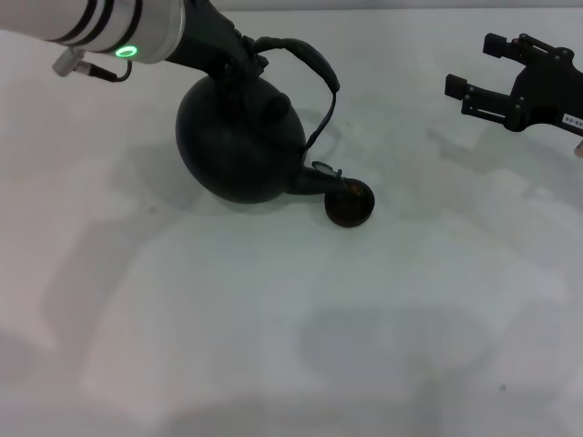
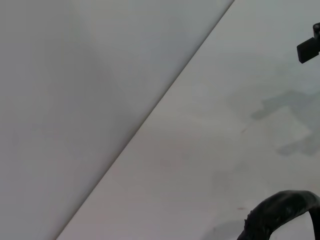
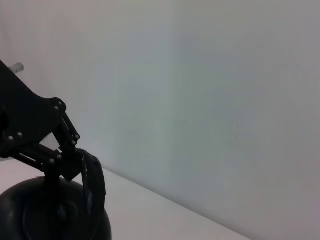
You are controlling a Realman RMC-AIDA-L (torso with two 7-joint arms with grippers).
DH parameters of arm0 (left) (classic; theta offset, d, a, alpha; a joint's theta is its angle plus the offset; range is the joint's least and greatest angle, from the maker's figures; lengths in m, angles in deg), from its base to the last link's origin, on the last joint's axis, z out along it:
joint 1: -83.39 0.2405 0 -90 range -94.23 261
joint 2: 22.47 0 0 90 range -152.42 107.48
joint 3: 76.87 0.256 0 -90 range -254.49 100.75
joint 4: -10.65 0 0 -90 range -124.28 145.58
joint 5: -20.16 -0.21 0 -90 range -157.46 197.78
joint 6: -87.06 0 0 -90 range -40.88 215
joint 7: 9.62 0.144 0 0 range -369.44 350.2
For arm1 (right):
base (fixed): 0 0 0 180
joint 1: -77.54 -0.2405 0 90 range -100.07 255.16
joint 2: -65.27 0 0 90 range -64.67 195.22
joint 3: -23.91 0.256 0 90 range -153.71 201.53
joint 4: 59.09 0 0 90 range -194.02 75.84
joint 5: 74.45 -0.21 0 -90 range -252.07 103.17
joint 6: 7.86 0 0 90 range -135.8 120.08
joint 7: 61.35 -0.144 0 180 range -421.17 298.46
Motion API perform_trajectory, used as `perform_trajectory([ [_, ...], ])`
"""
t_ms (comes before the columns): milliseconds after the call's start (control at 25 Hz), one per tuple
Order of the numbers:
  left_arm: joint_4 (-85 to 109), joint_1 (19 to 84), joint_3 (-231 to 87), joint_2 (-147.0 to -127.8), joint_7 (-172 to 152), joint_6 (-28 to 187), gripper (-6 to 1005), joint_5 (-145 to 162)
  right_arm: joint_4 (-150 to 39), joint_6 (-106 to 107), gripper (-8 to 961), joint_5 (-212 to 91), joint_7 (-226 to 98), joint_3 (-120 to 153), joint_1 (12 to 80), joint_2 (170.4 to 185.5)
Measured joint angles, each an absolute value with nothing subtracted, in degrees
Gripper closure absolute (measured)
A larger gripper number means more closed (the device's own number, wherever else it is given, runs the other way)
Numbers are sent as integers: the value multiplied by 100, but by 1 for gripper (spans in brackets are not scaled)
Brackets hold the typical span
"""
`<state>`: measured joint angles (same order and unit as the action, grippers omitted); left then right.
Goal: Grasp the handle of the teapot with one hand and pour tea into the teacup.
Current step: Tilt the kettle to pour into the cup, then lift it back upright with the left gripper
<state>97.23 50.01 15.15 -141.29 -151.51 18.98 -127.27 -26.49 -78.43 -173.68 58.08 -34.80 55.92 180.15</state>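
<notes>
The black teapot [image 1: 239,138] is tilted to the right, off upright. Its spout [image 1: 314,178] points down at the rim of the small black teacup [image 1: 349,203], which shows a reddish-brown inside. My left gripper [image 1: 246,62] is shut on the left end of the arched handle [image 1: 310,60], above the pot's lid. The right wrist view shows that gripper [image 3: 67,155] clamped on the handle [image 3: 95,182] above the teapot body [image 3: 45,215]. A piece of the handle [image 2: 280,212] shows in the left wrist view. My right gripper [image 1: 480,66] is open and empty, parked at the far right.
The white table [image 1: 273,328] spreads around the teapot and cup. A pale wall [image 3: 210,100] stands behind the table's far edge. The right gripper's tip [image 2: 309,47] shows far off in the left wrist view.
</notes>
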Motion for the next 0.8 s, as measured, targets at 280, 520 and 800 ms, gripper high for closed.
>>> perform_trajectory([
  [280, 9723, 4939, 1515, -14134, -15164, 1780, 834, -12867, -2649, -7834, 102, -17359, 5808, -3480, 5592, 18021],
  [520, 9722, 4914, 1515, -14138, -15172, 1735, 834, -12878, -2649, -7834, 102, -17353, 5808, -3480, 5592, 18024],
  [800, 9723, 4867, 1518, -14140, -15174, 1620, 834, -13021, -2649, -7834, 102, -17355, 5808, -3483, 5592, 18024],
])
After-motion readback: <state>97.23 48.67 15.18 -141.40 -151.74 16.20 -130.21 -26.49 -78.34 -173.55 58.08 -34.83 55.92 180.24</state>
